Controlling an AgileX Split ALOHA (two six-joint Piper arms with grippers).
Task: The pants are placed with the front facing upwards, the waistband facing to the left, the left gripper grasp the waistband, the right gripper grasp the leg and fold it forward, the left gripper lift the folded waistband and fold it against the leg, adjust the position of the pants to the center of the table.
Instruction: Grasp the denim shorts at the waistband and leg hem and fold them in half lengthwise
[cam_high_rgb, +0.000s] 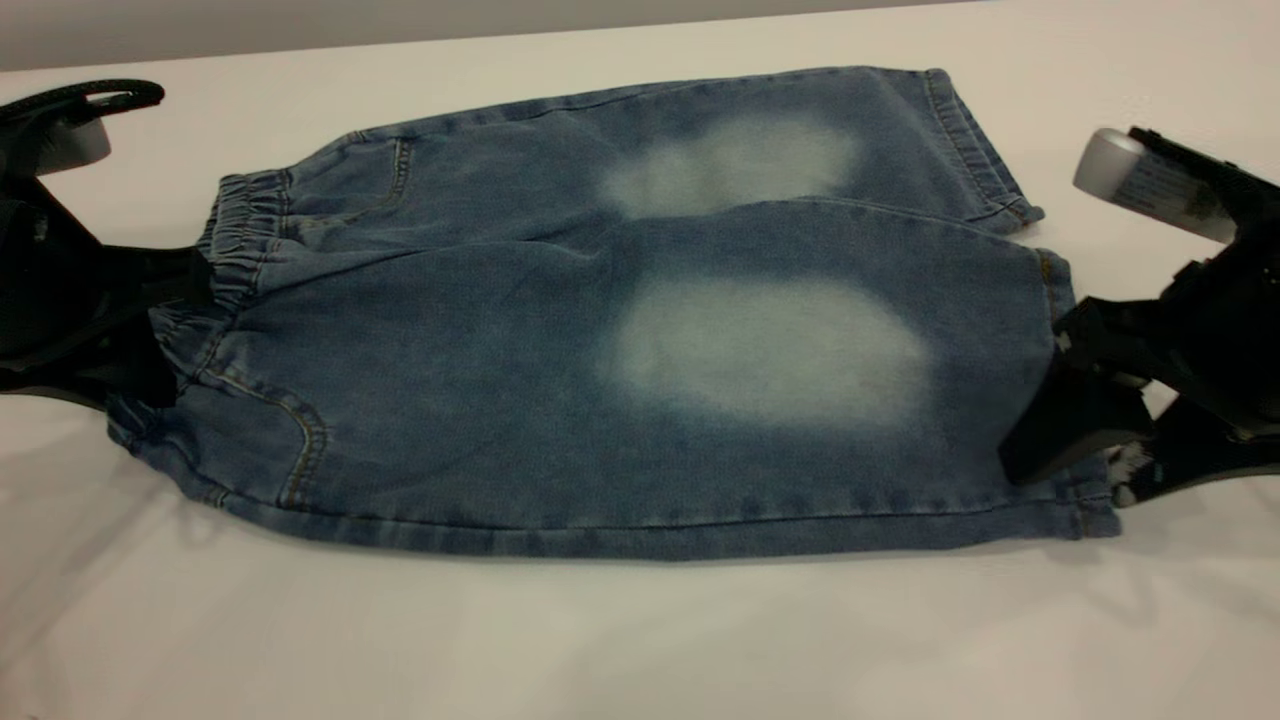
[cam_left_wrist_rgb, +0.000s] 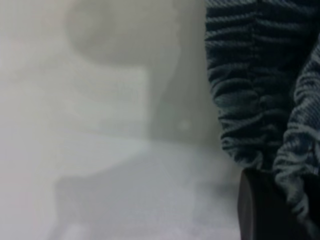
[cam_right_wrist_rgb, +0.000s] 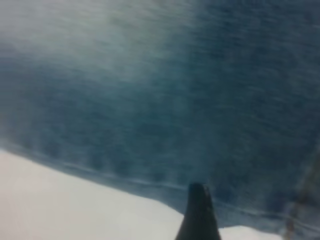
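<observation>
**Both grippers at the ends of the pants**

My left gripper (cam_high_rgb: 185, 300) sits at the waistband (cam_high_rgb: 235, 235), its black fingers reaching onto the puckered denim; I cannot tell whether they are clamped on the fabric or only lying against it, since most of the gripper is cut off at the picture's edge. In my left wrist view the waistband (cam_left_wrist_rgb: 250, 85) fills one side in ruched ridges, with one dark finger (cam_left_wrist_rgb: 260, 207) beside it and blurred shadows on the bare surface (cam_left_wrist_rgb: 100, 125).

My right gripper (cam_high_rgb: 1075, 400) is at the opposite end of the pants (cam_high_rgb: 620, 340), on the hem of the nearer leg. Its dark finger overlaps the denim there, yet whether it is pinching the cloth I cannot tell. Its silver-white cylinder carries a printed label, too small to read. My right wrist view shows only blurred denim (cam_right_wrist_rgb: 175, 100), one black fingertip (cam_right_wrist_rgb: 198, 215) and a strip of surface (cam_right_wrist_rgb: 60, 200).

The pants lie flat on the surface (cam_high_rgb: 600, 640), front up, two pale faded patches showing, waistband towards my left gripper.
</observation>
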